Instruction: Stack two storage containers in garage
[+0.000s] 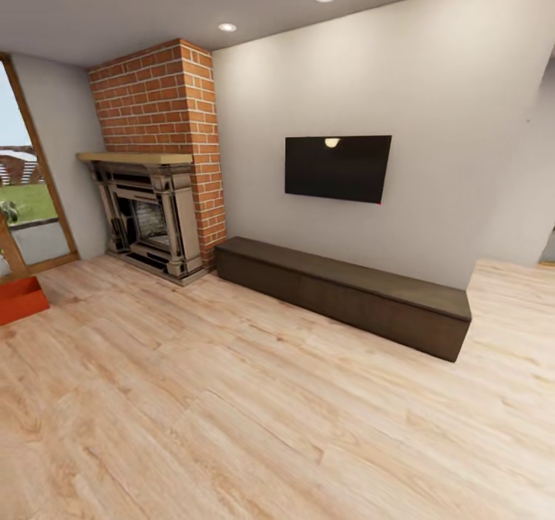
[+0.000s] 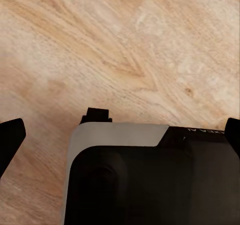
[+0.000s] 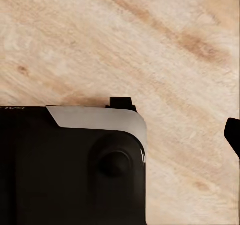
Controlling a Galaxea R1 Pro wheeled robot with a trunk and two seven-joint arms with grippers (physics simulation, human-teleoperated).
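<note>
You were in the living room, facing the brick fireplace point(image 1: 158, 196), the wall TV point(image 1: 337, 167) and the long dark cabinet point(image 1: 347, 292) on the wood floor point(image 1: 270, 412). One red-orange bin point(image 1: 19, 298) sat on that floor at the far left edge of the head view, just beside the glass door point(image 1: 31, 196) and well apart from the fireplace; only a corner of it showed, so you could not see its rim whole.

Each wrist view looked straight down at planks past the robot's dark base. The left end effector point(image 2: 120, 130) showed two dark fingertips point(image 2: 10, 135) set wide apart with nothing between them, so it was spread and empty. Of the right end effector point(image 3: 232, 135) just one fingertip showed at the frame edge; you could not tell its state.

Judging by its plain plastic walls, the bin would likely be light and stiff but smooth, apt to slip in a pinch. You would do best to take the rim on opposite sides, one arm each, and keep it level.
</note>
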